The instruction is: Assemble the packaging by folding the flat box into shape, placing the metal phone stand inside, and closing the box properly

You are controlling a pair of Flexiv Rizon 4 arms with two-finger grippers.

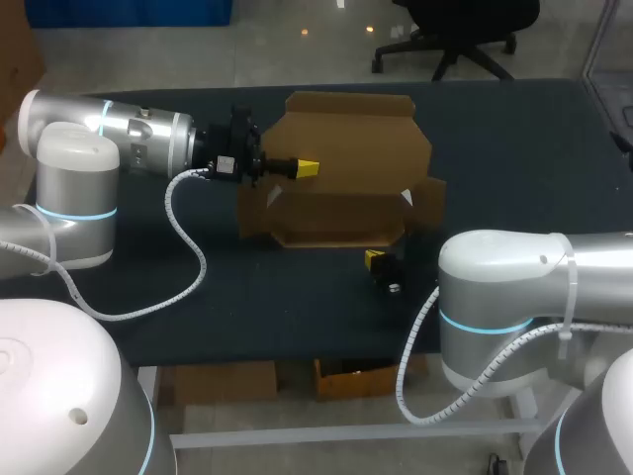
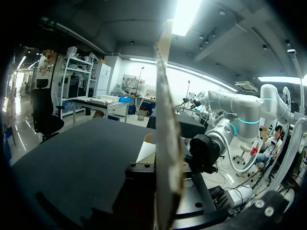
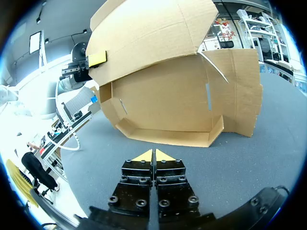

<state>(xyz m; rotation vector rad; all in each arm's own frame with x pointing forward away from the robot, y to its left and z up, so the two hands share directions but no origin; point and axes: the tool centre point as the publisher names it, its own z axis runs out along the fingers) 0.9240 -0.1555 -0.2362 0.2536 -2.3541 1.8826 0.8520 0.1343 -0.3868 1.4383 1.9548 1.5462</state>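
Currently: the folding step; the box (image 1: 341, 213) is half-formed and open, with nothing packed in it yet.
Box: brown cardboard standing near the middle of the desk (image 1: 514, 168), its low front wall up, a side flap spread outward, and the large upper panel (image 3: 153, 33) tilted over the body.
Left claw (image 1: 307, 168): reaches in from the left and pinches that upper panel near its edge. One yellow tip lies flat on the panel's outer face, and in the left wrist view the cardboard runs edge-on up the middle, so I judge it clamped on the box.
Right claw (image 3: 153, 154): low over the desk just in front of the box, tips pressed together, holding nothing and apart from the cardboard.
Phone stand: not visible in any view.
Next move, as I judge it: the right claw should brace or press the loose front and side flaps while the left claw steers the panel, so the walls square up.
Risk: a pull from one side may slide or skew the light box.
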